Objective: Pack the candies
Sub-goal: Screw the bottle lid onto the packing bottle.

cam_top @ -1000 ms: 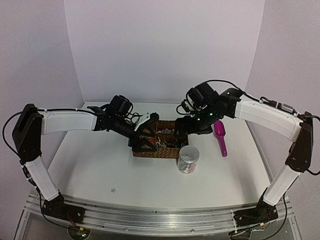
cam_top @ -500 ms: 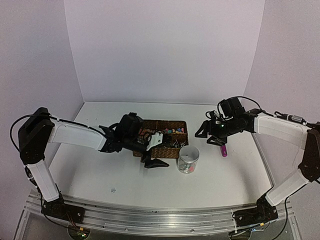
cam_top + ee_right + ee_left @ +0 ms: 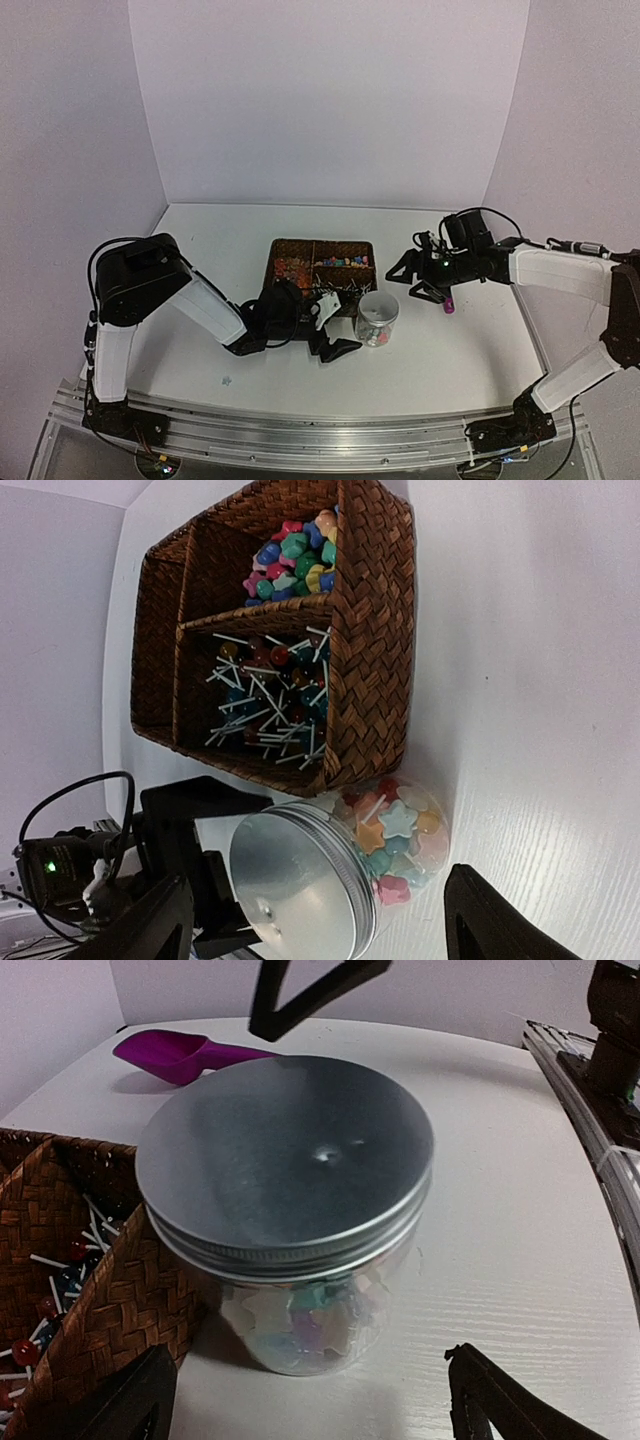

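The clear jar (image 3: 377,318) stands on the table just right of the basket's near right corner, with its silver lid (image 3: 285,1160) on. Star-shaped candies (image 3: 400,840) in pink, orange, white and blue show through its wall. More candies (image 3: 295,555) lie in a far compartment of the wicker basket (image 3: 320,275). My left gripper (image 3: 335,342) is open and empty, low on the table just left of the jar, its jaws wide either side of the jar in the left wrist view (image 3: 310,1420). My right gripper (image 3: 410,280) is open and empty, right of the jar.
Lollipops (image 3: 270,700) with white sticks fill the basket's near compartment. The magenta scoop (image 3: 190,1055) lies on the table behind the jar, largely hidden under my right arm in the top view (image 3: 448,303). The metal rail (image 3: 320,425) runs along the near edge.
Both grippers have left the basket. My left arm has folded back and lowered its gripper beside the jar. My right gripper swung right near the scoop, then shifted slightly.
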You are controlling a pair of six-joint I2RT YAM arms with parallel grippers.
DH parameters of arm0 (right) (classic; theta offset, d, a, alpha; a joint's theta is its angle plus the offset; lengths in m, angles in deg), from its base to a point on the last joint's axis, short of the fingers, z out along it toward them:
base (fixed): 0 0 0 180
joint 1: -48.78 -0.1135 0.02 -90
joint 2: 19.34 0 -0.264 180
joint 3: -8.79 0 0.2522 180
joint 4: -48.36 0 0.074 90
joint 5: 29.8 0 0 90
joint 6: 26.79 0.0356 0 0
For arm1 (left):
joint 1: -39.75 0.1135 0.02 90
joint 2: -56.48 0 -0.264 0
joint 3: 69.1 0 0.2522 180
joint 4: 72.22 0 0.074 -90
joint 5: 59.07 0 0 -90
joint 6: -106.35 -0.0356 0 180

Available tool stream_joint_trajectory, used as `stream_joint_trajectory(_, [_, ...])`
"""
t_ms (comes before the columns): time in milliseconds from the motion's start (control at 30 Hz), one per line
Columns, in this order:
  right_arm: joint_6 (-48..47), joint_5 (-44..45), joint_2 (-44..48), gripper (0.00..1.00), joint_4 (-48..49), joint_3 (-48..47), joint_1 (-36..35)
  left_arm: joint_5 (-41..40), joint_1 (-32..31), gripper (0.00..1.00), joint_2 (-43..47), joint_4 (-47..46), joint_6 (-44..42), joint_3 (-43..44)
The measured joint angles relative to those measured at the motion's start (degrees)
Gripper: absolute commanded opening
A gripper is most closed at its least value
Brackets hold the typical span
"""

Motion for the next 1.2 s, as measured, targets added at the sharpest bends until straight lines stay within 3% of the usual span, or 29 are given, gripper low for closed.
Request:
stream_joint_trajectory(267, [3.44, -3.22, 1.33, 0.77, 6.81, 6.80, 0.00, -2.09, -0.23, 0.95, -4.31, -8.01, 3.20, 0.41])
stream_joint_trajectory(567, [3.91, -5.52, -2.62, 0.72, 13.73, 7.09, -0.61, -3.59, -0.45, 0.97, -7.20, -11.65, 3.08, 0.75])
stream_joint_trajectory(933, [3.44, -6.20, -4.33, 0.60, 14.71, 8.06, -3.37, -2.37, -0.41, 0.95, -8.96, -13.27, 3.39, 2.90])
stream_joint_trajectory(1200, [6.53, -6.44, -1.08, 0.59, 14.80, 12.92, -7.02, 1.91, -0.41, 0.94, -9.03, -15.52, 3.35, 2.48])
